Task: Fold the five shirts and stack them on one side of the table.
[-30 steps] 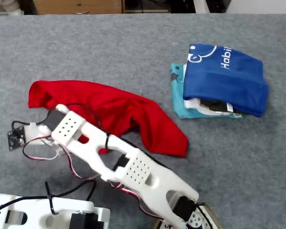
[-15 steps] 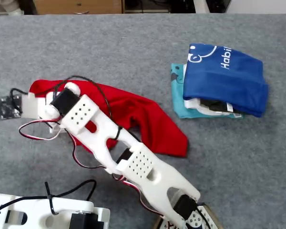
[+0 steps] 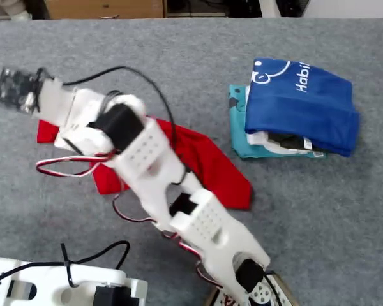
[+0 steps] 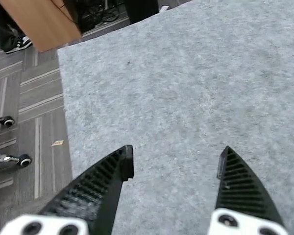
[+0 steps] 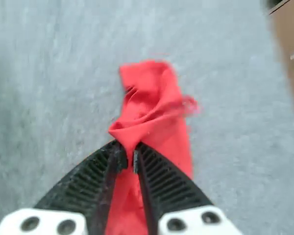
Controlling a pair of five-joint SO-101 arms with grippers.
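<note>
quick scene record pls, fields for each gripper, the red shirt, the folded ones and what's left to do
right gripper: shut on a pinched fold of the red shirt
left gripper: open, holding nothing, over the grey table
red shirt: unfolded, crumpled, partly under the right arm, apart from the folded ones
folded: blue shirt on top, teal shirt at the bottom
left to do: red shirt not yet folded or stacked

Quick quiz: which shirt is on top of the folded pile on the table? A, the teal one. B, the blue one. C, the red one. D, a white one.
B: the blue shirt lies uppermost, with the teal shirt at the bottom, while the red shirt lies apart and unfolded.
</note>
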